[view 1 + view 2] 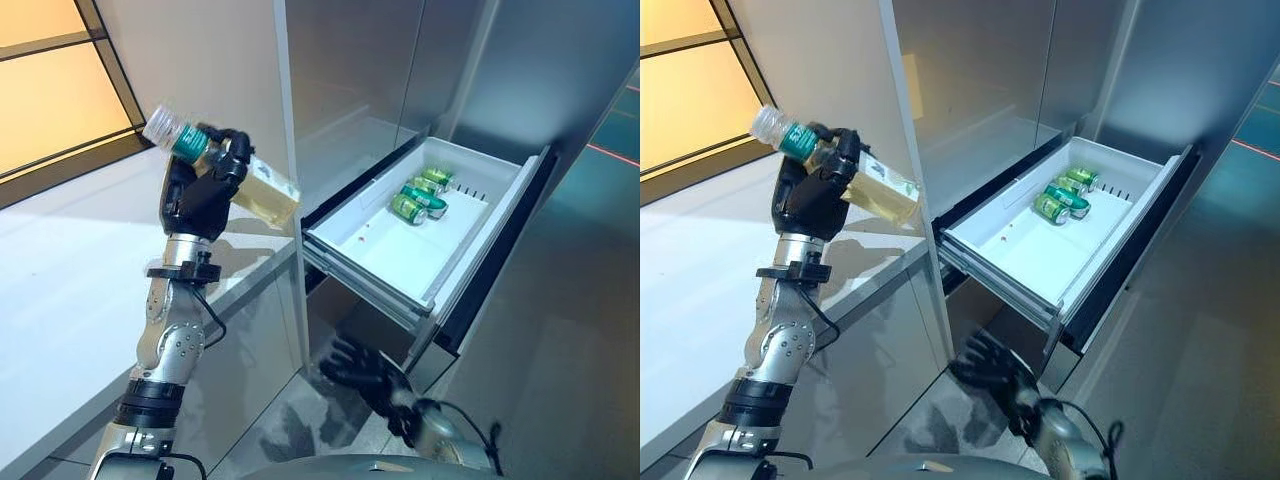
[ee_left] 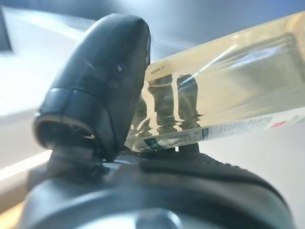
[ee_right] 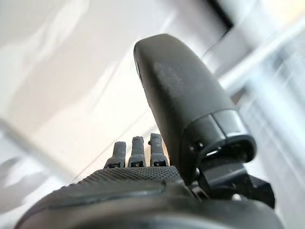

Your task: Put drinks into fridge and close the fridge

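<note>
While left hand [image 1: 200, 195] clamps tilted bottle [image 1: 240, 180] above counter [image 1: 70, 270], right hand [image 1: 365, 372] hangs fingers spread at 6 o'clock below open drawer [image 1: 400, 255]; cans [image 1: 420, 195] inside.

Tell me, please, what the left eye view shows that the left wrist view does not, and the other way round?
Of the two, only the left eye view shows the open fridge drawer with green cans lying at its back, the white counter, the bottle's cap end tilted up and away from the drawer, and the right hand hanging open below the drawer. Only the left wrist view shows, from close up, the dark fingers seen through the yellowish drink. Both show the left hand curled round the bottle.
</note>
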`<state>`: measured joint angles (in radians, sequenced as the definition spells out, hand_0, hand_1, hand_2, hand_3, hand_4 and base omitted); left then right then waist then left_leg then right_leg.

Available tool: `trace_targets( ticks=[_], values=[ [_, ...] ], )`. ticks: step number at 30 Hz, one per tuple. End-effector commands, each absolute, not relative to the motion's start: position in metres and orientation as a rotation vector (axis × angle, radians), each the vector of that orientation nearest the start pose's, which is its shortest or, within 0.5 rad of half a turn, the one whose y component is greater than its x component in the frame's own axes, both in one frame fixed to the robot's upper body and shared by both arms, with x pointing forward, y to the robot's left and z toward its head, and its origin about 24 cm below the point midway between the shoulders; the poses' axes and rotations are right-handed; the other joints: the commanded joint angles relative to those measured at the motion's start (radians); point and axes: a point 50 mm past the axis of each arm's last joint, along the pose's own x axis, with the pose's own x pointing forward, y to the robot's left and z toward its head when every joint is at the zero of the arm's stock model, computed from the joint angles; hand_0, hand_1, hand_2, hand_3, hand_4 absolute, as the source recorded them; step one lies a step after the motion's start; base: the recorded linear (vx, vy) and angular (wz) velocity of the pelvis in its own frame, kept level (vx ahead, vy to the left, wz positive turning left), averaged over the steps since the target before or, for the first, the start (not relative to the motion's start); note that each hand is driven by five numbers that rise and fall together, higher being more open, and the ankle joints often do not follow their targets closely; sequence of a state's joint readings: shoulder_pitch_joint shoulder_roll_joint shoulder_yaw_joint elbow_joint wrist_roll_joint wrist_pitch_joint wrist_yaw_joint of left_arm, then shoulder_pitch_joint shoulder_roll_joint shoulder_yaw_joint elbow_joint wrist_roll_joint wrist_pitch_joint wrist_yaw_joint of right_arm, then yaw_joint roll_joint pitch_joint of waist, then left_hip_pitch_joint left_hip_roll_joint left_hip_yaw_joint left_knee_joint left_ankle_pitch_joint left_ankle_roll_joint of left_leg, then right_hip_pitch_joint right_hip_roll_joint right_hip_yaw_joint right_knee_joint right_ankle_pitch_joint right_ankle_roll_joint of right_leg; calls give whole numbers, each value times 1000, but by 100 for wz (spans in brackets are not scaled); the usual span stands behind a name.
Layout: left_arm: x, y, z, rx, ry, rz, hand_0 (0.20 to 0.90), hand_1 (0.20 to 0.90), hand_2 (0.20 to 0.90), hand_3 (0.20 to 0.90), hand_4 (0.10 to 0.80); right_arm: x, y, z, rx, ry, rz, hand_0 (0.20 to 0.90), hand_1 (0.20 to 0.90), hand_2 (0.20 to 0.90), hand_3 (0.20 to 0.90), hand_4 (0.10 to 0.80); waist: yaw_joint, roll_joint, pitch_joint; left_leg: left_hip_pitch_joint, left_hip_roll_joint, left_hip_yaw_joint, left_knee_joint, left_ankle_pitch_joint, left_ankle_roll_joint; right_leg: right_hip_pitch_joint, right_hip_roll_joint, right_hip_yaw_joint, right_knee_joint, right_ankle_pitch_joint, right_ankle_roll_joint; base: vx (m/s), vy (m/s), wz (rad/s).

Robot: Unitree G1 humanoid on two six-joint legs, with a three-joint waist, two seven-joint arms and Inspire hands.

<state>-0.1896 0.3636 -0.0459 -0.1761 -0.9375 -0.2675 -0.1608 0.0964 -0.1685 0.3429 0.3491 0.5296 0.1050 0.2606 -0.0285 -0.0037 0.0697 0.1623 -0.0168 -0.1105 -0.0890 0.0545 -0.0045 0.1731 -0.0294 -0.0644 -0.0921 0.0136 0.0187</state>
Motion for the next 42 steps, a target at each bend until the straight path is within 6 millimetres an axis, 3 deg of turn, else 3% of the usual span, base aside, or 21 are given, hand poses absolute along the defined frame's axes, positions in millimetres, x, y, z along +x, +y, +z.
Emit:
trace_targets(
  ticks=[1, 2, 9, 14, 22, 36, 42],
  values=[
    [251, 182, 243, -465, -1041, -449, 300, 300, 300, 200, 100, 224, -104, -8, 321, 301, 586, 900, 900, 900, 900, 800, 7, -14, -43, 4, -42, 43, 2, -74, 41, -18, 7, 43, 31, -4, 7, -70, -46, 4],
    [248, 178, 243, -450, -1050, -469, 300, 300, 300, 200, 100, 234, -109, 15, 286, 225, 621, 900, 900, 900, 900, 800, 8, -18, -41, -4, -43, 42, 2, -64, 40, -26, 7, 44, 32, 6, 7, -67, -40, 4],
    [242, 163, 242, -364, -1031, -589, 300, 300, 300, 200, 100, 256, -122, 112, 89, -134, 768, 900, 900, 900, 900, 800, 10, -24, -36, -10, -41, 53, 2, -58, 39, -33, 7, 50, 31, 14, 11, -28, -14, -1],
    [245, 152, 240, -331, -970, -662, 300, 300, 300, 200, 100, 260, -120, 149, -25, -256, 816, 900, 900, 900, 900, 800, 10, -25, -40, -8, -39, 60, 2, -58, 39, -32, 8, 55, 29, 15, 12, -9, -6, -2],
    [248, 141, 233, -318, -893, -713, 300, 300, 300, 200, 100, 257, -114, 168, -135, -318, 911, 900, 900, 900, 900, 800, 12, -29, -41, -6, -36, 62, 2, -57, 40, -28, 8, 53, 28, 16, 12, 0, 0, 0],
    [254, 123, 229, -260, -832, -726, 300, 300, 300, 200, 100, 253, -92, 190, -126, -389, 1014, 900, 900, 900, 900, 800, 14, -34, -41, -6, -30, 66, 2, -53, 36, -24, 10, 50, 27, 15, 11, 0, 0, 0],
    [256, 122, 227, -227, -810, -713, 300, 300, 300, 200, 100, 254, -93, 202, -148, -457, 976, 900, 900, 900, 900, 800, 16, -35, -45, -8, -28, 70, 2, -51, 33, -23, 10, 48, 20, 19, 13, 0, 0, 0]
  ],
)
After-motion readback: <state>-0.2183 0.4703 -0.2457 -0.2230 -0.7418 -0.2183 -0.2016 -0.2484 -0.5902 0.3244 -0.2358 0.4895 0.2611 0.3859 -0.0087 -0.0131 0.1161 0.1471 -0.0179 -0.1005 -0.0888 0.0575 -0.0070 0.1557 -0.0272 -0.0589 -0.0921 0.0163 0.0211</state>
